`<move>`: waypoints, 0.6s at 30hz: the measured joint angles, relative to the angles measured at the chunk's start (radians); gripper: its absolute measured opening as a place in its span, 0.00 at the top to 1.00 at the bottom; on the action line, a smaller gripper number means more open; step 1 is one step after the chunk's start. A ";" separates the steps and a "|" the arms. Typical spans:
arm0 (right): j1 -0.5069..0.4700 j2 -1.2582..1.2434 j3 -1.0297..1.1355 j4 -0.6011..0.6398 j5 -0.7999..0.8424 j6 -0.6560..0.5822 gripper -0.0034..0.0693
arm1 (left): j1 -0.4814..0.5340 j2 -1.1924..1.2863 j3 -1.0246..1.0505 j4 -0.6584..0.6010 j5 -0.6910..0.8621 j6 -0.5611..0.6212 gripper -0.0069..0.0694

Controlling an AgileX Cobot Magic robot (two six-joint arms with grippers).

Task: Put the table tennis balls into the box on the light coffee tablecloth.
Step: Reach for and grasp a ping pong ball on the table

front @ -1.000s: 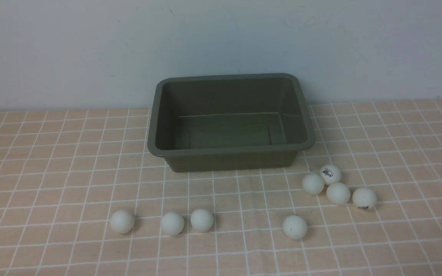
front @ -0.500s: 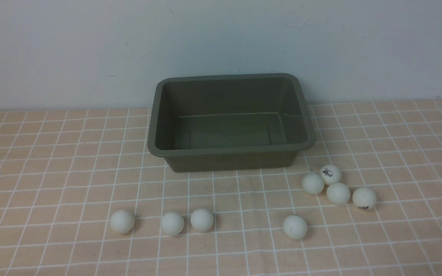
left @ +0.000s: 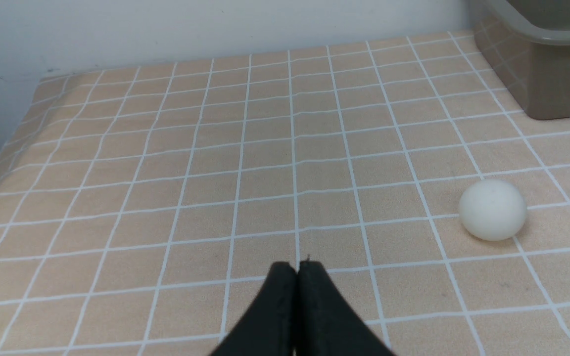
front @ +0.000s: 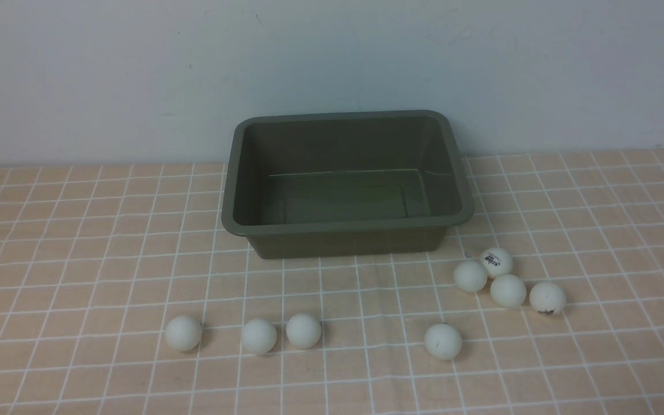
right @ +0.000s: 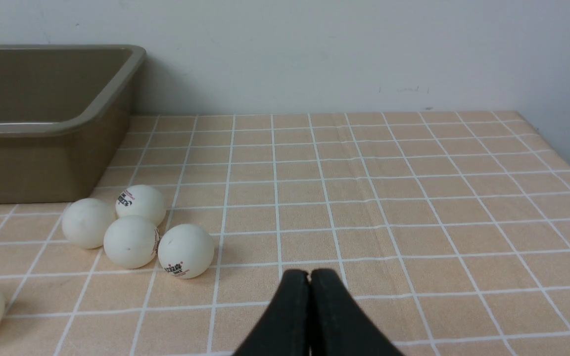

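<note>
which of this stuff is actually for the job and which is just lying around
For the job:
- eight table tennis balls: three at left, one in the middle, four at right
- box, no balls in it yet
- light coffee tablecloth under everything

Just there:
- wall behind; no other loose items show

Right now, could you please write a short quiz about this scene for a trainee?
1. How many small white table tennis balls lie on the peach grid-printed tablecloth, outside the rectangular olive-grey plastic box?
2. True or false: the box holds one ball.
3. The black left tool and right tool are: A open; B shut, empty; C shut on a ball.
Key: 1 eight; 2 false; 3 B.
</note>
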 joint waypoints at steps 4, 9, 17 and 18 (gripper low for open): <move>0.000 0.000 0.000 0.000 0.000 0.000 0.98 | 0.000 0.000 0.000 0.000 0.000 0.000 0.98; 0.000 0.000 0.000 0.000 0.000 0.000 0.98 | 0.000 0.000 0.000 0.039 0.005 0.000 0.98; 0.000 0.000 0.000 0.080 0.001 0.001 0.98 | 0.000 0.000 0.000 -0.027 0.006 -0.031 0.98; 0.000 0.000 0.000 0.112 0.002 0.001 0.98 | 0.000 0.000 0.000 -0.060 0.006 -0.040 0.98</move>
